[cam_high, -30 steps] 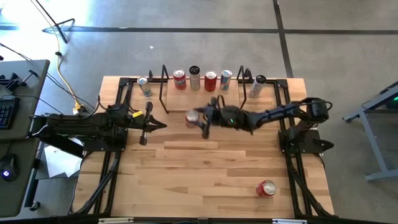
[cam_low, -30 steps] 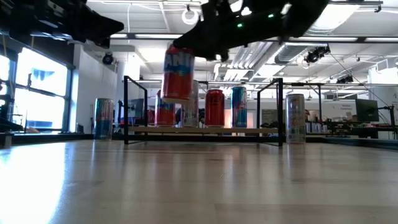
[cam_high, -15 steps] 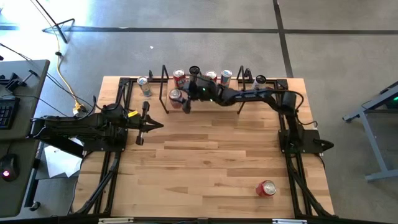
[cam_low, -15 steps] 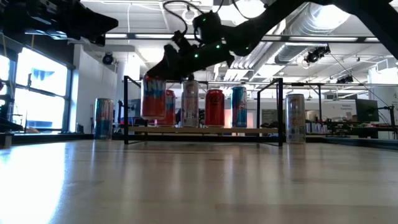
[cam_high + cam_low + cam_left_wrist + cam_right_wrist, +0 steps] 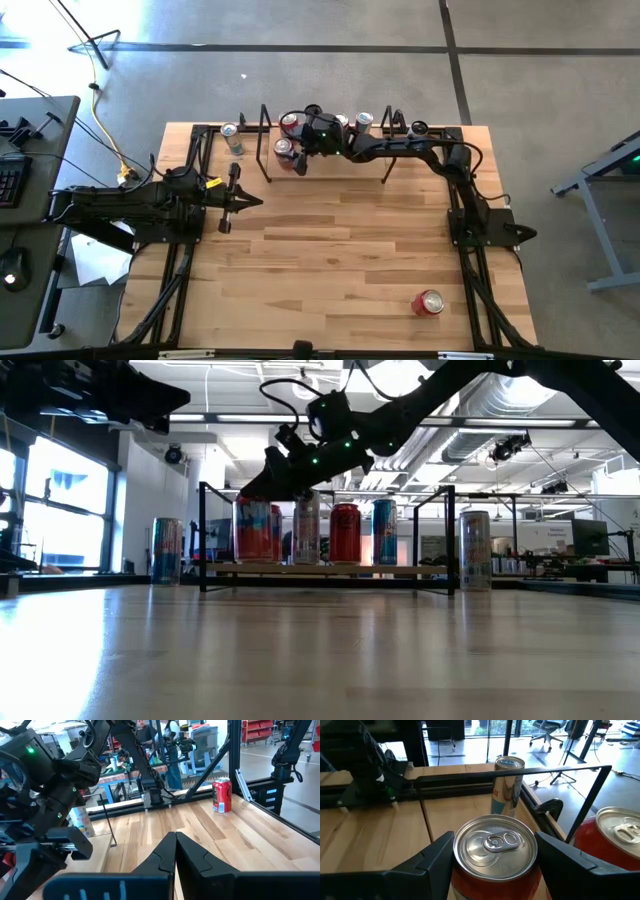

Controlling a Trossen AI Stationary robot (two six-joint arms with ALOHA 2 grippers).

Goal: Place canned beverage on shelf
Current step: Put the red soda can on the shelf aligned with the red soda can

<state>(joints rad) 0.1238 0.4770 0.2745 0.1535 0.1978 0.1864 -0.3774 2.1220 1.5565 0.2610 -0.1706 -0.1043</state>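
My right end effector clamps the red can from both sides at the left end of the shelf, so I should lower it straight and level beside the neighbouring red can, letting go only once it stands.

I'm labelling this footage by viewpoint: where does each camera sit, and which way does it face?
High view: overhead, straight down on table, both arms; right gripper at the shelf.
Low view: tabletop height, level toward shelf; right arm comes in from above.
Left wrist view: on the left arm, past its shut left gripper toward a lone red can.
Right wrist view: down onto the held can.
Shared: high and low views both show that held can.
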